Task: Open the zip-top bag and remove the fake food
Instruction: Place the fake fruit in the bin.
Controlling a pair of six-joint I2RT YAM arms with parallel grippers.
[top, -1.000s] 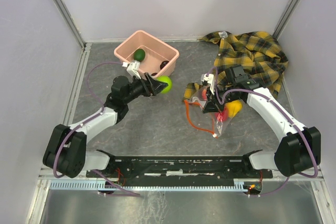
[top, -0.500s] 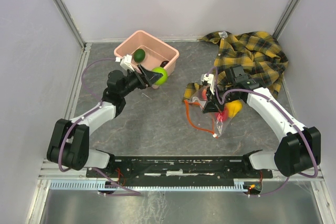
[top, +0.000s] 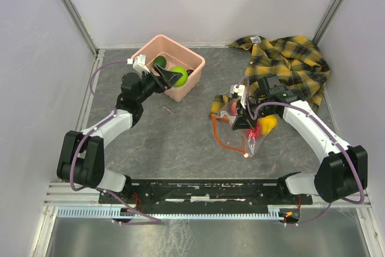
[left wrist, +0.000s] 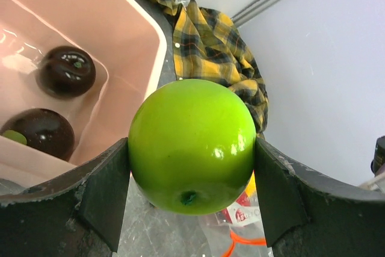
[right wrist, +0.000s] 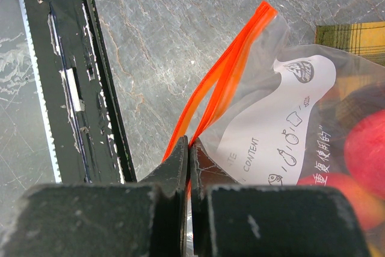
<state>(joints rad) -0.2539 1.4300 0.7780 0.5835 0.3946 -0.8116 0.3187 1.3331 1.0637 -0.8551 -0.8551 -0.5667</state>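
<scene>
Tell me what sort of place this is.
Probably a robot lab cell: bare white panel walls, two arms bolted to a rail, staged props like the pink tub and plaid shirt.

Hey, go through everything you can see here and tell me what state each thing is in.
left gripper: shut on the green apple, at the pink tub rim.
right gripper: shut on the zip-top bag at its orange strip.
zip-top bag: mouth parted, red fruit inside.
pink tub: upright, dark fruits inside.
plaid shirt: crumpled.
</scene>
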